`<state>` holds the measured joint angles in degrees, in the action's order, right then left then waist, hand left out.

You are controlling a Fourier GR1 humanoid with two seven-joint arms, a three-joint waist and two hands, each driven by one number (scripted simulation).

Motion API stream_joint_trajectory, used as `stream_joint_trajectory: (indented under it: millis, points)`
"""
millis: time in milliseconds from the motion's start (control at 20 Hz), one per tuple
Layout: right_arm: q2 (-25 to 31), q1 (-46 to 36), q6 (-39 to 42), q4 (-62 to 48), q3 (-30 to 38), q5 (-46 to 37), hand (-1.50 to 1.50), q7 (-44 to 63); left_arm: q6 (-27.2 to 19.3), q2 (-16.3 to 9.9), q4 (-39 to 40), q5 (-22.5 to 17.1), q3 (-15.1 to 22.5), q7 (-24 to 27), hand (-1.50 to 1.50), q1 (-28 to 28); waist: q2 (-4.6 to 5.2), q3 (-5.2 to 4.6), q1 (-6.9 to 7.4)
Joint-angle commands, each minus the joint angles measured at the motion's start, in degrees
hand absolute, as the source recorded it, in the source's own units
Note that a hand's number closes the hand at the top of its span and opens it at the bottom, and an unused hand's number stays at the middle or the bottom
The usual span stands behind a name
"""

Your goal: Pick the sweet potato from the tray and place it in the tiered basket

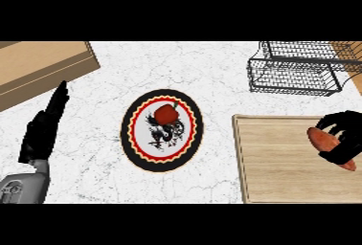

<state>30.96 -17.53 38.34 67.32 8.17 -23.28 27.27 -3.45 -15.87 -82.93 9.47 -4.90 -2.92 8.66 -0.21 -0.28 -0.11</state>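
While the black right hand (346, 136) curls around the orange-brown sweet potato (324, 141) above the light wooden tray (283, 162), the left hand (44, 128) rests open over the white marble desk (212, 72), far from the black wire tiered basket (297, 69).

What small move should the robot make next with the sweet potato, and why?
Probably lift the right hand straight up. Its fingers are curled round the sweet potato, which is low over the wooden tray, while the wire basket sits further back on the counter. Lifting first should clear the tray's rim before moving toward the basket.
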Motion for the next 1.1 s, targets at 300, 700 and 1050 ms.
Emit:
stream_joint_trajectory:
  millis: [300,700,1050]
  points:
    - [-20.35,-8.09,-17.29,19.16,-13.15,-8.75,1.50,9.58,-0.49,1.69,-0.39,1.47,1.86,-0.85,0.00,1.23,-0.38,0.13,2.52]
    - [-30.73,-19.40,-40.19,24.80,-23.46,-28.38,1.50,18.82,-0.43,0.50,2.12,1.50,0.29,-0.41,0.00,2.81,0.04,0.16,1.09]
    - [-30.44,-28.41,-42.29,24.41,-23.83,-38.08,1.50,26.38,-0.27,0.73,1.76,0.82,-0.90,0.91,0.00,0.82,0.15,0.23,0.43]
